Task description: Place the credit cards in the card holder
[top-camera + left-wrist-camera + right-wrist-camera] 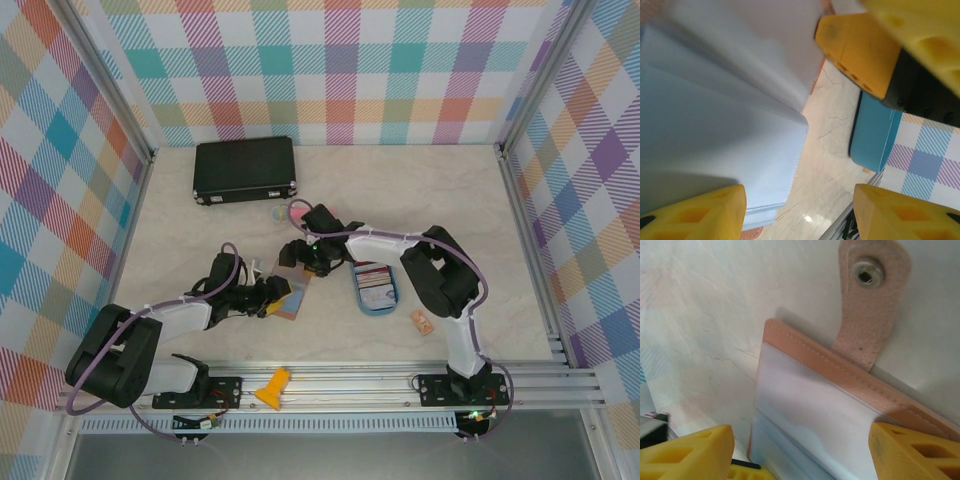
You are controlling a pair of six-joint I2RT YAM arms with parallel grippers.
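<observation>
Black-and-white arms [180,318], purple cables [228,250], black base plates [225,388], yellow ribbed jaws.

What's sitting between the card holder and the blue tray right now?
Nothing. The left wrist view shows a bare strip of table between the card holder and the blue tray.

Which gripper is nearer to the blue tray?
Right. The right gripper hangs over the holder, just left of the tray; the left gripper is further left, across the holder.
</observation>
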